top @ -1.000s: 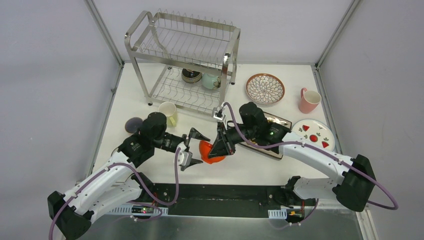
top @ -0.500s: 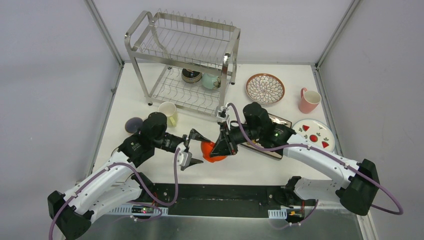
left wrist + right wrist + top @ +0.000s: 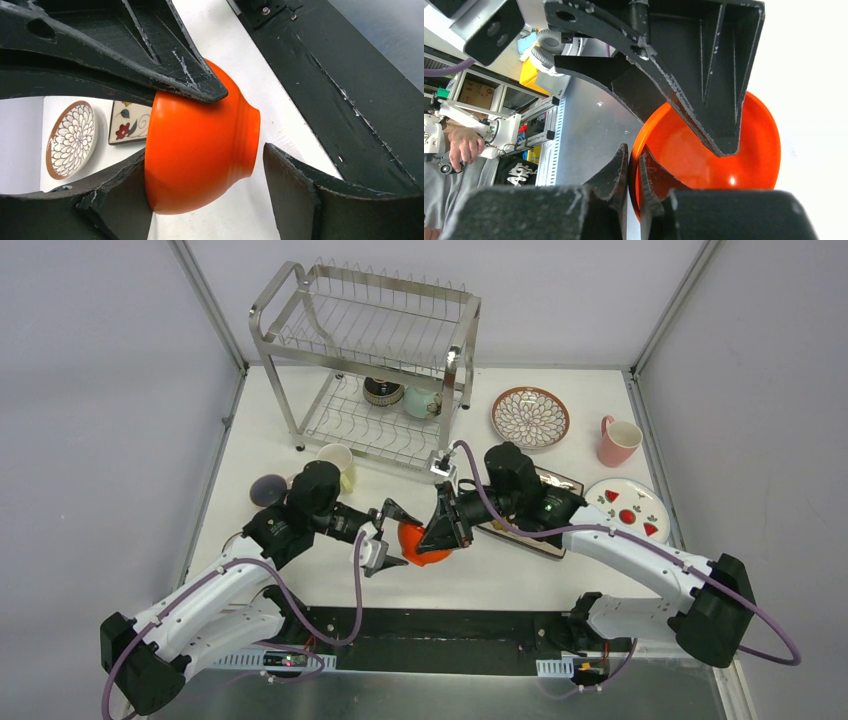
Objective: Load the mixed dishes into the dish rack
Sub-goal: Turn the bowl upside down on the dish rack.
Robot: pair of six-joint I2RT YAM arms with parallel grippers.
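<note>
L gripper (image 3: 407,542) nearer orange bowl (image 3: 424,541)

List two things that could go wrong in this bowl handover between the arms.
1. The right pincer grips the orange bowl, tipped on its side, only by its thin rim; a nudge could twist it loose.
2. The left pincer stands open around the bowl's rounded, glossy wall, one finger off the foot; squeezing there could pop the bowl out.

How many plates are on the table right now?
3. The petal-pattern plate sits right of the dish rack, the red-marked plate near the right edge, and the square floral plate lies partly under the right arm. More could be hidden.
</note>
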